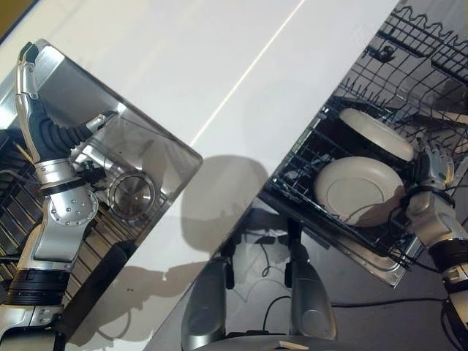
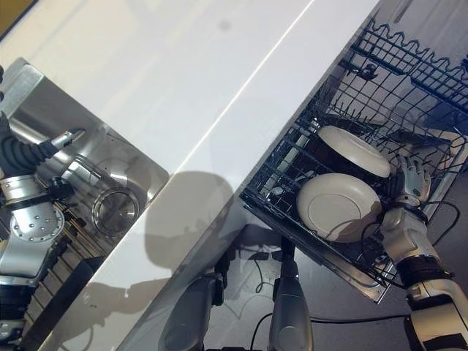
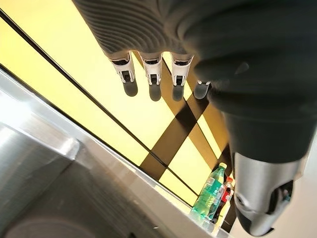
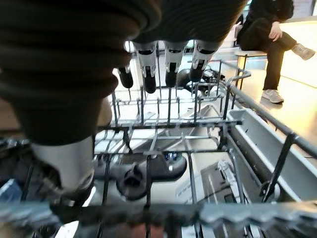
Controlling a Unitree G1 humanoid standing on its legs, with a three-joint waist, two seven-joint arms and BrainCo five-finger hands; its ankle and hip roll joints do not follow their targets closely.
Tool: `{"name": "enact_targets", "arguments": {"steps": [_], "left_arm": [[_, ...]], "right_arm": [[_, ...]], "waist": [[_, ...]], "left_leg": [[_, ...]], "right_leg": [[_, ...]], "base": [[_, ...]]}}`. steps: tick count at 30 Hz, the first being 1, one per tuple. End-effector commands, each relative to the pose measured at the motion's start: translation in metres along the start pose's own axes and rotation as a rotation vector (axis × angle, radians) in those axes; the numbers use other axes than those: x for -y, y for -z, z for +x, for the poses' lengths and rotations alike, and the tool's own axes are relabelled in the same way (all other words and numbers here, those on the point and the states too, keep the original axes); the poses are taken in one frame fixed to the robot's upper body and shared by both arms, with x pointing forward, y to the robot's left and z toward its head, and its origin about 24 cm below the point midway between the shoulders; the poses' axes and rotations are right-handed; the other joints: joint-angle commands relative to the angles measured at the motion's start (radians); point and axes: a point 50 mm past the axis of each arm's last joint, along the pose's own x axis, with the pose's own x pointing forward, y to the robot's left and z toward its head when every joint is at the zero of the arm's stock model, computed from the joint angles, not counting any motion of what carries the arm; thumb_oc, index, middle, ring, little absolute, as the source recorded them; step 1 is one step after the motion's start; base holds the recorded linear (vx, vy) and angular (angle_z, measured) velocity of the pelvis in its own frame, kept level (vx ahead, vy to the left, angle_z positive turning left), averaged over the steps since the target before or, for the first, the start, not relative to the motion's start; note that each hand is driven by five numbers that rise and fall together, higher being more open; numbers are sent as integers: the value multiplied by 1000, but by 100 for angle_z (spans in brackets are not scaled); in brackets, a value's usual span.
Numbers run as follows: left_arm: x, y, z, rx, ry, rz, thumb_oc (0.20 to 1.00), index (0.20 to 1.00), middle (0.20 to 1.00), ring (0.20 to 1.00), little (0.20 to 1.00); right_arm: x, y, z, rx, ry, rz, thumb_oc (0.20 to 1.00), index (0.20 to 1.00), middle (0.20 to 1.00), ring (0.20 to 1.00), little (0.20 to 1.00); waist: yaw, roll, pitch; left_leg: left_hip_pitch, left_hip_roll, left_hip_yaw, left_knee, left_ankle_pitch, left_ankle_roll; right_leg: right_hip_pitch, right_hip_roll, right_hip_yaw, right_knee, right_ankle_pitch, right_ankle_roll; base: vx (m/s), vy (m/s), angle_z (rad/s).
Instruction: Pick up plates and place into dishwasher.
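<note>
Left hand [image 1: 51, 135]: upper left of the left eye view, raised over the steel sink [image 1: 142, 172]; fingers straight and apart, holding nothing.
Sink: left side of the frame, with a round drain [image 1: 131, 194] at its bottom.
Countertop [image 1: 219, 80]: white, running diagonally through the middle of the frame, between sink and dishwasher.
Dishwasher rack [image 1: 351, 139]: dark wire basket, pulled out at right.
Plates: two white ones in the rack; the near plate [image 1: 360, 191] leans with its face showing, the far plate [image 1: 376, 133] stands just beyond it, toward upper right.
Right hand [image 1: 436, 167]: right edge, just beside the near plate's rim; fingers straight over the rack wires, gripping nothing.
Bottles [image 3: 214, 192]: lower right of the left wrist view, on the countertop.
Person [image 4: 270, 29]: seated, upper right of the right wrist view.
</note>
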Motion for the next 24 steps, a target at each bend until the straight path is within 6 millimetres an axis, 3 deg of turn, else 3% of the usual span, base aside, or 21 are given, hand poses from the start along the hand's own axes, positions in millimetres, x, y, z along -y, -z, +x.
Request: {"name": "enact_targets", "arguments": {"steps": [1, 6, 13, 24], "left_arm": [[-13, 2, -2, 1, -71, -20, 1000, 1000, 1000, 1000, 1000], [-16, 8, -13, -31, -73, -9, 1000, 1000, 1000, 1000, 1000], [-29, 17, -27, -80, -58, -1, 1000, 1000, 1000, 1000, 1000], [-32, 26, -49, -148, -48, 1, 1000, 1000, 1000, 1000, 1000]], "right_arm": [[14, -21, -1, 70, 109, 66, 1000, 1000, 1000, 1000, 1000], [28, -22, -7, 113, 158, 74, 1000, 1000, 1000, 1000, 1000], [35, -3, -19, 86, 189, 105, 1000, 1000, 1000, 1000, 1000], [47, 5, -41, 40, 429, 240, 1000, 1000, 1000, 1000, 1000]], "waist": [[-1, 38, -34], [-16, 38, -60], [-27, 35, -104], [-52, 50, -150]], "left_leg": [[-28, -19, -50, -124, 107, 21], [-1, -17, -34, -133, 102, 21], [44, -11, -16, -144, 94, 21], [99, -8, 5, -162, 82, 24]], "right_leg": [[55, -32, -28, 140, -201, 29], [67, -30, -14, 136, -202, 31], [102, -30, -5, 125, -205, 34], [134, -25, 19, 119, -212, 35]], "base": [[17, 40, -6], [30, 56, -2], [51, 31, -14], [34, 41, -9]]}}
